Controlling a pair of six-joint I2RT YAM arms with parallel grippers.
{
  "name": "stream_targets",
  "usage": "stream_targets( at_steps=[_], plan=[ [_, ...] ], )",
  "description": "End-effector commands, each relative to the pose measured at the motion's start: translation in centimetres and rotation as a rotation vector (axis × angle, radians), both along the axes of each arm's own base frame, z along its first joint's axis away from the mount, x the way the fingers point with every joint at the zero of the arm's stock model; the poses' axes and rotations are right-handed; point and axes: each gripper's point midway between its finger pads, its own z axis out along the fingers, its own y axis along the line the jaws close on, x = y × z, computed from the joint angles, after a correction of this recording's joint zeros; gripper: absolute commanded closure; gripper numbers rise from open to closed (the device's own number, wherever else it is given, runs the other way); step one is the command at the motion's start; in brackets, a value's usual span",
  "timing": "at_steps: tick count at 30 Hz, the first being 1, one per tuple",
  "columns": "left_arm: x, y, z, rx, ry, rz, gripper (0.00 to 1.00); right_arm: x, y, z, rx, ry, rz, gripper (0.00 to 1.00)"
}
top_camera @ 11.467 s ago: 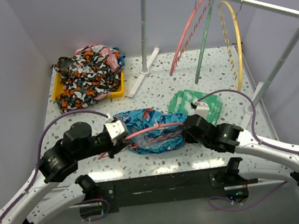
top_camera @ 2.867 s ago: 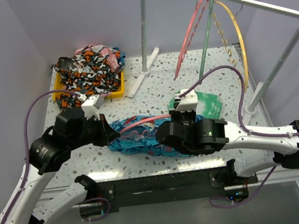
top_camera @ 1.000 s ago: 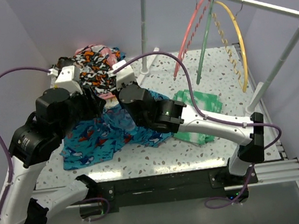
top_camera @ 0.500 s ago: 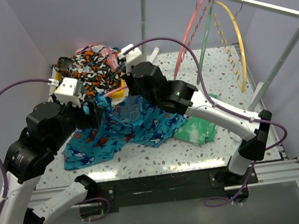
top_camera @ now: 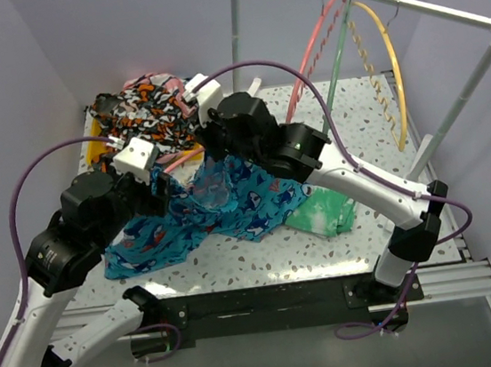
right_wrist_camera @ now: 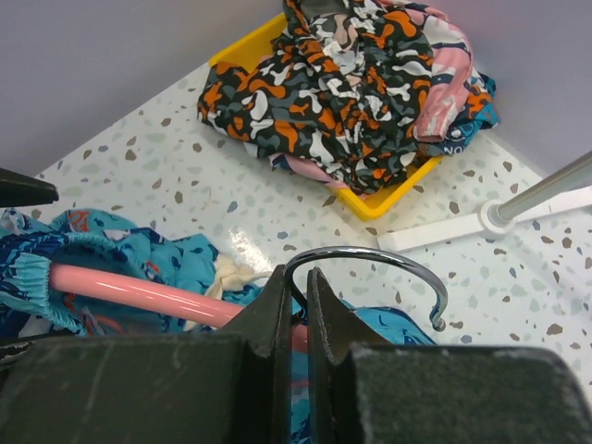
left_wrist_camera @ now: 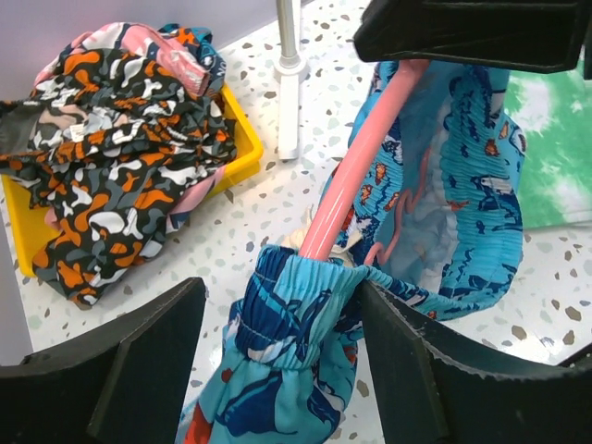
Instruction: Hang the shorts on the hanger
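The turquoise shorts (top_camera: 230,205) hang off the salmon-pink hanger (left_wrist_camera: 363,157), lifted partly above the table, and their lower end lies on the tabletop. In the left wrist view the hanger's arm runs down into the bunched waistband (left_wrist_camera: 298,298). That bunch sits between the fingers of my left gripper (left_wrist_camera: 282,361), which is open, with the right finger touching cloth and a gap on the left. My right gripper (right_wrist_camera: 298,277) is shut on the stem of the hanger's metal hook (right_wrist_camera: 370,253), above the shorts (right_wrist_camera: 102,254). From above, the right gripper (top_camera: 214,147) is higher and farther back than the left gripper (top_camera: 164,192).
A yellow tray (top_camera: 97,153) at the back left holds the orange-black-white garment (top_camera: 142,111). A green cloth (top_camera: 325,211) lies right of the shorts. The rack rail at the back right carries pink (top_camera: 309,46), green (top_camera: 334,56) and yellow (top_camera: 390,67) hangers. Its post foot (top_camera: 236,120) stands behind my right gripper.
My right gripper has carried the hanger up and back, lifting the shorts. The left gripper has opened around the waistband and moved farther back and to the left.
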Motion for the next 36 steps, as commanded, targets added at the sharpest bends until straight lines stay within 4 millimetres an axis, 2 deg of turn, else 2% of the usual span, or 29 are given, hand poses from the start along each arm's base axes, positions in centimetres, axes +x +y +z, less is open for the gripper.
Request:
stream_targets(
  at_steps=[1, 3, 8, 12, 15, 18, 20, 21, 24, 26, 27, 29, 30, 33, 36],
  plan=[
    [-1.3, -0.9, 0.7, 0.000, -0.038, -0.104, 0.28, -1.8, 0.0, 5.2, 0.091, -0.074, 0.100, 1.00],
    [-2.4, -1.5, 0.2, -0.009, -0.021, -0.166, 0.29, -2.1, 0.0, 5.6, 0.098, -0.075, 0.118, 1.00],
    [-4.8, -1.4, 0.2, -0.055, -0.026, -0.238, 0.31, -2.5, 0.1, 5.9, 0.082, -0.091, 0.150, 1.00],
    [-5.3, -1.4, -1.4, -0.053, 0.016, -0.239, 0.31, -3.3, 0.0, 6.6, 0.095, -0.094, 0.186, 1.00],
    [-5.7, -1.9, -2.1, -0.058, 0.031, -0.271, 0.34, -3.9, -0.4, 7.1, 0.108, -0.100, 0.206, 1.00],
    [-6.2, -2.8, -2.9, -0.081, 0.077, -0.306, 0.45, -4.2, -0.5, 7.5, 0.117, -0.104, 0.216, 1.00],
    [-6.1, -3.1, -3.3, -0.082, 0.094, -0.313, 0.57, -4.4, -0.4, 7.4, 0.117, -0.099, 0.226, 1.00],
    [-6.0, -3.2, -3.4, -0.080, 0.099, -0.310, 0.72, -4.5, -0.4, 7.4, 0.116, -0.098, 0.230, 1.00],
    [-5.4, -2.6, -3.2, -0.084, 0.084, -0.261, 1.00, -4.3, -0.7, 7.0, 0.104, -0.096, 0.215, 1.00],
    [-5.3, -2.8, -2.9, -0.102, 0.064, -0.259, 1.00, -4.1, -1.0, 6.4, 0.089, -0.093, 0.197, 0.98],
    [-5.4, -2.7, -2.7, -0.118, 0.050, -0.258, 1.00, -3.8, -1.2, 6.1, 0.082, -0.094, 0.176, 0.85],
    [-5.1, -2.4, -2.8, -0.126, 0.029, -0.237, 1.00, -3.5, -1.4, 5.2, 0.064, -0.089, 0.157, 0.67],
    [-5.1, -2.2, -2.4, -0.148, 0.001, -0.227, 1.00, -3.2, -1.9, 5.2, 0.061, -0.096, 0.127, 0.52],
    [-5.0, -1.8, -2.1, -0.162, -0.023, -0.205, 1.00, -2.7, -2.8, 4.6, 0.037, -0.097, 0.077, 0.36],
    [-4.7, -1.4, -1.9, -0.165, -0.033, -0.176, 1.00, -2.2, -4.0, 4.8, 0.042, -0.104, 0.013, 0.28]
  ],
)
